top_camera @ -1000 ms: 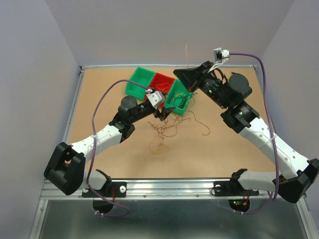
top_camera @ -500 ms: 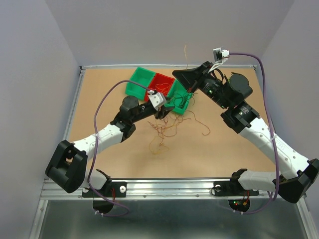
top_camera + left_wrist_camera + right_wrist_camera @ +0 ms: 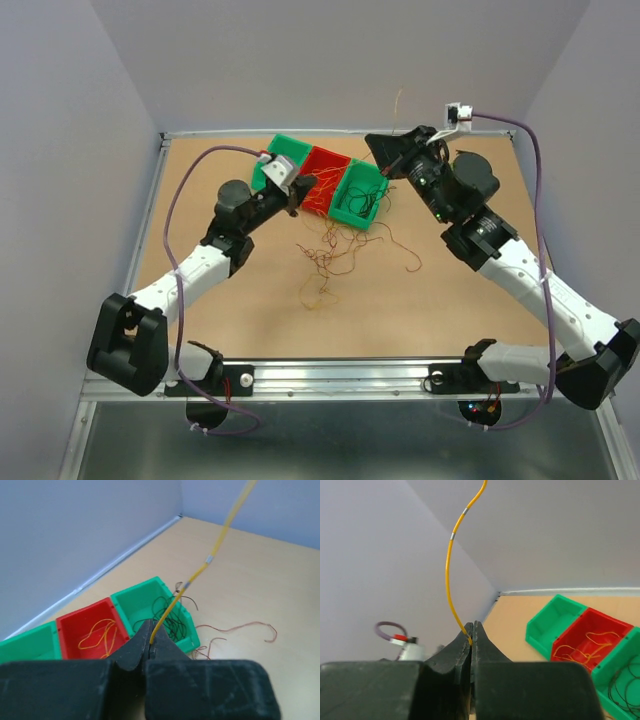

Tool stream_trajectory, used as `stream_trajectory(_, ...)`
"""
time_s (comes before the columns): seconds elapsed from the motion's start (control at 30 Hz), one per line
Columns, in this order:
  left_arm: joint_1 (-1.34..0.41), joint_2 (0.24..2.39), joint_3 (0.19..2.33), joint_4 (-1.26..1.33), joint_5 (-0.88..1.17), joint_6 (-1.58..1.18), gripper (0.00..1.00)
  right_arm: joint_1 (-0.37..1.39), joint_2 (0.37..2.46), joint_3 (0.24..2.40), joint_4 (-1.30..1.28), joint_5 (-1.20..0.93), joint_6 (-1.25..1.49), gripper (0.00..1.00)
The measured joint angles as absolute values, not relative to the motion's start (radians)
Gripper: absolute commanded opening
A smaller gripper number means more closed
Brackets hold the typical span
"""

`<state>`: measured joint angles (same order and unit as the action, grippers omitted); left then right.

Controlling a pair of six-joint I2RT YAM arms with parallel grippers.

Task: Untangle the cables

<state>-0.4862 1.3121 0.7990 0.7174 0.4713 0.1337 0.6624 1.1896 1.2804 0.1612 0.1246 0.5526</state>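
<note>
left arm is raised, left gripper by the red bin, shut on a yellow strand; right gripper, raised right of the bin, pinches a second strand; cable clump lies just in front of the bin.

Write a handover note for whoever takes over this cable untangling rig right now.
Left end effector: shut on a yellow strand.
Right end effector: shut on an upright yellow strand.
Done: orange-yellow strands lie in the red bin, black strands in the green bin beside it.
To do: drop off both held strands; separate the brown-red tangle on the table.
</note>
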Motion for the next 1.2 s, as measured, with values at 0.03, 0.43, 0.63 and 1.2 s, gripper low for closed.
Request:
stream_trajectory(0.03, -0.459, 1.301, 0.799, 0.723, 0.467, 0.105, 0.00, 0.662, 1.192, 1.259, 0.165, 0.154, 0.565, 0.00)
stream_trajectory(0.43, -0.324, 1.263, 0.759, 0.707, 0.620, -0.138, 0.00, 0.693, 1.533, 0.912, 0.216, 0.077, 0.643, 0.16)
stream_trajectory(0.63, -0.285, 1.269, 0.761, 0.778, 0.597, -0.155, 0.00, 0.676, 1.461, 0.826, 0.242, 0.041, 0.604, 0.46)
stream_trajectory(1.2, -0.279, 1.632, 1.055, 0.755, 0.553, -0.097, 0.00, 0.670, 1.200, 0.647, 0.285, 0.207, 0.581, 0.77)
